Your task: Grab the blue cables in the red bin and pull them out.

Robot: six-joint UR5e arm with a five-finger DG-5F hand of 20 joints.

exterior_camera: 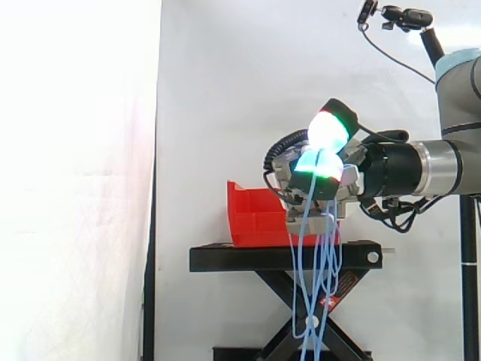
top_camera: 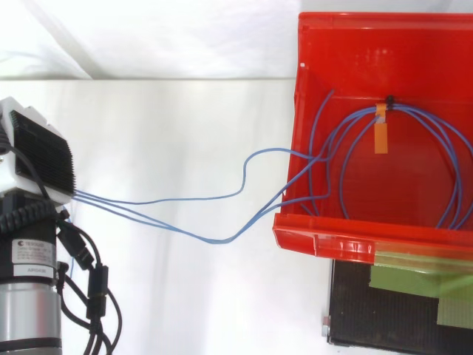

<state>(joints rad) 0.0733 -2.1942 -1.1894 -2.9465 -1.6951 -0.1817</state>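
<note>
Several blue cables [top_camera: 399, 109] trail from red bin [top_camera: 355, 52].

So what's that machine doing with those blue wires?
The robot's hand has its fingers curled round blue cables, held clear of the red bin. Strands run from the hand over the bin's edge, and loops hang past the black stand. The tied part of the bundle lies coiled in the bin, so it is not fully out.
</note>
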